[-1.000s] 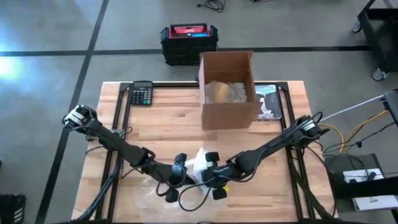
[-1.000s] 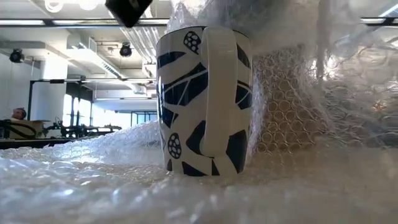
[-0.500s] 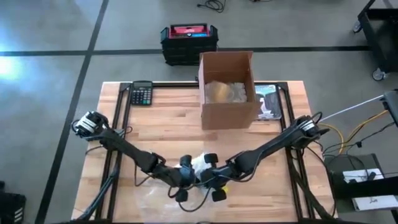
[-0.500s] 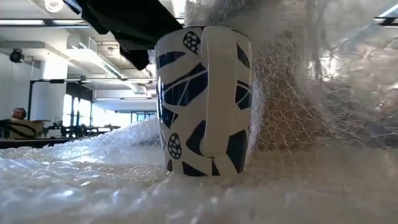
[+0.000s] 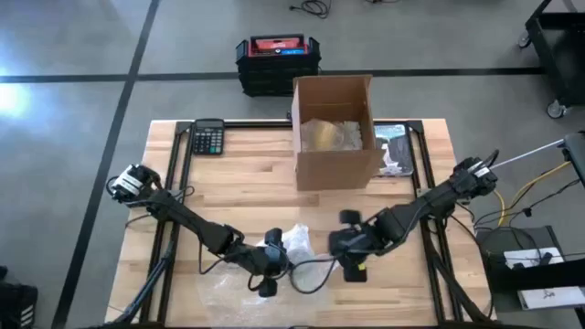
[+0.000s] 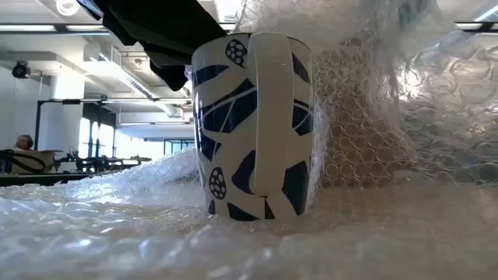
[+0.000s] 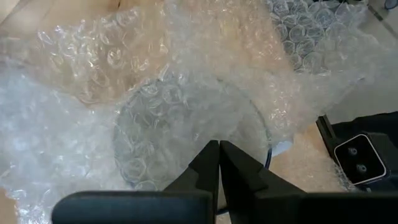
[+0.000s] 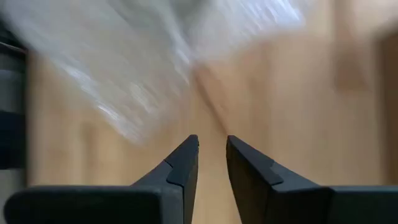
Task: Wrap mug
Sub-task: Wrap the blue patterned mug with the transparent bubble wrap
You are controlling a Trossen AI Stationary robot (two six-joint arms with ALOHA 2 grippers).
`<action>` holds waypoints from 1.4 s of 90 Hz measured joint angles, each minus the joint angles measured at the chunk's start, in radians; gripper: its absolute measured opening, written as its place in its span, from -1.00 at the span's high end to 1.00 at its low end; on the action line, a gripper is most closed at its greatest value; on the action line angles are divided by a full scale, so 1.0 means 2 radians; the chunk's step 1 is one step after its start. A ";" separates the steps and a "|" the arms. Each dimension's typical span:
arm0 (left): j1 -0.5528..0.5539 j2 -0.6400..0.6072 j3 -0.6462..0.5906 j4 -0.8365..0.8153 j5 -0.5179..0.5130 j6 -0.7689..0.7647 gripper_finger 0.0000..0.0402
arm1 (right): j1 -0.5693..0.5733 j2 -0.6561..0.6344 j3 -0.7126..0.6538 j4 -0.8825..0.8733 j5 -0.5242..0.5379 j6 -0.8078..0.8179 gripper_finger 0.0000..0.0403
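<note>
A white mug with a dark blue pattern point(image 6: 253, 124) stands upright on a sheet of bubble wrap point(image 6: 233, 241), near the table's front edge. More bubble wrap point(image 5: 294, 242) is drawn up behind the mug and over its top. In the left wrist view the mug's round mouth point(image 7: 186, 143) shows through the wrap. My left gripper point(image 5: 271, 261) is shut just left of the mug, its tips at the covered mouth. My right gripper point(image 5: 345, 247) stands open to the right of the mug, clear of the wrap, with nothing between its fingers point(image 8: 186, 155). My left gripper has its shut fingertips point(image 7: 219, 149) against the bubble wrap that lies over the mug's mouth point(image 7: 205, 124). The fingers come slanting down from the table's left. Whether a layer is pinched between them cannot be told. The mug stays upright on the sheet.
An open cardboard box point(image 5: 334, 128) with bubble wrap inside stands at the far middle of the table. A calculator point(image 5: 208, 137) lies at the far left and a printed sheet point(image 5: 395, 151) lies right of the box. A black and red case point(image 5: 277, 59) sits on the floor beyond.
My left gripper has gone right, up to the mug's top. My right gripper has drawn away from the mug toward the table's right edge. The wrap stays draped over the mug, which stands where it was.
</note>
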 joint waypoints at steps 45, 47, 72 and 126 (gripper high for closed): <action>0.000 0.000 -0.001 0.003 0.001 -0.002 1.00 | -0.042 0.105 -0.035 0.344 0.014 -0.151 0.98; 0.000 -0.001 -0.001 0.003 0.001 -0.002 1.00 | -0.046 0.108 -0.035 0.341 0.010 -0.146 0.98; -0.002 -0.055 0.013 -0.015 -0.003 -0.020 1.00 | -0.057 0.117 -0.035 0.338 -0.039 -0.135 0.99; 0.006 0.017 0.009 0.001 -0.034 -0.019 1.00 | -0.056 0.105 0.016 0.245 -0.042 -0.138 0.99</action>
